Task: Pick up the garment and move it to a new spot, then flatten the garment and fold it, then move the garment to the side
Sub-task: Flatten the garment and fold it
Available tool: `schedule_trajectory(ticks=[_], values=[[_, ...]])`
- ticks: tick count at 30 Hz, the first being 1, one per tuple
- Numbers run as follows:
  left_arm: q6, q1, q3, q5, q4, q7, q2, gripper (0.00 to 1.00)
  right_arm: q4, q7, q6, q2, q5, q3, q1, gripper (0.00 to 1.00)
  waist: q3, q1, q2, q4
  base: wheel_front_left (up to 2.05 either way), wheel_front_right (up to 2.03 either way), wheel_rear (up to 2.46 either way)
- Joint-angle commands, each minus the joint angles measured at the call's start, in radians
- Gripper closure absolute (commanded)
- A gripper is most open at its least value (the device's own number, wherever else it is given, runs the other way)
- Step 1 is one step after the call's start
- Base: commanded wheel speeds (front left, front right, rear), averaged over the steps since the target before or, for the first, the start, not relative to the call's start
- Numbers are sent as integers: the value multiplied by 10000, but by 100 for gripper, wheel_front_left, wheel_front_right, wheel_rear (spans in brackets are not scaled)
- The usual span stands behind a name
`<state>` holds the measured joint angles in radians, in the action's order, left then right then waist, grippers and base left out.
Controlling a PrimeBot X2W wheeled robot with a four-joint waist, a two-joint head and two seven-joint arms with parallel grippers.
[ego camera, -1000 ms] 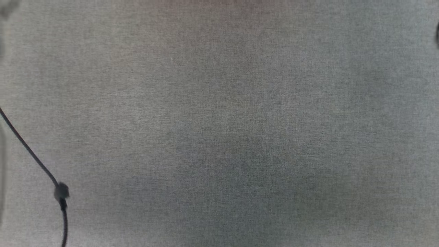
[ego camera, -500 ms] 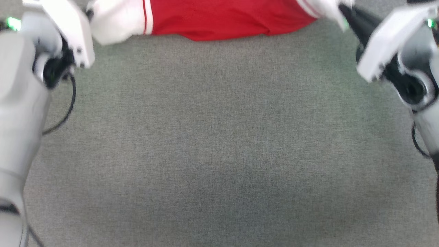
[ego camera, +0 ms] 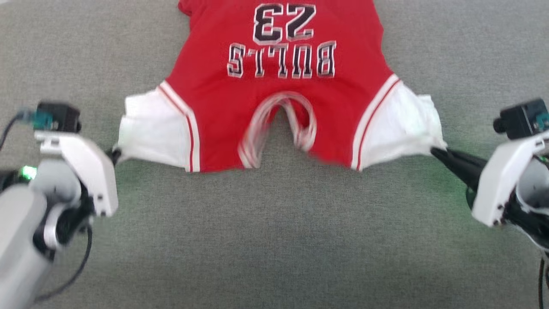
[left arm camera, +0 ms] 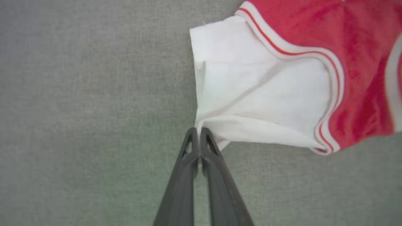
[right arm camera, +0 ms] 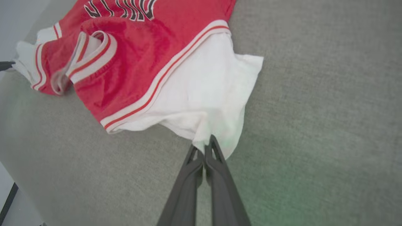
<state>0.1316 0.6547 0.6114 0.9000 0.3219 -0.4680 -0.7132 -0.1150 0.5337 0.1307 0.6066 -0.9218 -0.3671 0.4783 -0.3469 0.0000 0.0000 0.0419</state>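
Note:
The garment (ego camera: 283, 98) is a red jersey with white sleeves, striped trim and black lettering with the number 23, spread over the grey surface with its collar toward me. My left gripper (ego camera: 115, 153) is shut on the corner of one white sleeve (left arm camera: 251, 100); in the left wrist view the left gripper (left arm camera: 198, 131) pinches the cloth between closed tips. My right gripper (ego camera: 434, 151) is shut on the corner of the other white sleeve (right arm camera: 207, 94); in the right wrist view the right gripper (right arm camera: 205, 145) bites into the sleeve's edge. The jersey is slack between both.
The grey fabric-covered surface (ego camera: 274, 240) stretches wide in front of the jersey and to both sides. In the right wrist view its edge (right arm camera: 12, 175) runs along the lower left, with pale floor beyond. Black cables hang from both forearms.
The arms have moved, bringing most of the jersey into the head view. The jersey now lies lower in the picture, spread between both grippers, which keep their grip on the sleeves.

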Motion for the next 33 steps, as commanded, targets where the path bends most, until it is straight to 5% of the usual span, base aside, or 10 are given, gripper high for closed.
schedule_trajectory(ticks=[1,11,14,19,27,28,29,33], values=[[522,-756,-156,261,-818,-157,-326,100,286,207,2,82,104,287,-502,100,37,0,0,-32,0,0,0],[3297,-4455,-858,1401,-4725,-979,-2040,100,1883,2722,2,-47,-86,1645,-3461,100,175,0,0,-157,0,0,0],[3817,-5194,-967,1640,-5200,-1177,-2375,100,2303,3582,2,-131,-140,2025,-4222,100,174,0,0,-172,0,0,0],[4320,-6095,-1140,1976,-5876,-1175,-2672,100,3009,4954,2,-417,-221,2612,-5522,100,114,0,0,-194,0,0,0],[4123,-6434,-1250,1978,-6280,-645,-2492,100,3889,5307,2,-1232,489,3261,-6218,100,-49,0,0,-175,0,0,0],[4109,-6391,-1244,1955,-6298,-574,-2423,100,3993,5201,2,-1308,678,3283,-6138,87,-67,0,0,-167,0,0,0],[4068,-6353,-1215,1913,-6311,-524,-2388,100,4063,5126,2,-1411,818,3305,-6066,2,-81,0,0,-161,0,0,0],[4001,-6160,-1136,1800,-6285,-412,-2166,100,4563,4780,2,-1695,1306,3580,-5629,0,-109,0,0,-96,0,0,0]])
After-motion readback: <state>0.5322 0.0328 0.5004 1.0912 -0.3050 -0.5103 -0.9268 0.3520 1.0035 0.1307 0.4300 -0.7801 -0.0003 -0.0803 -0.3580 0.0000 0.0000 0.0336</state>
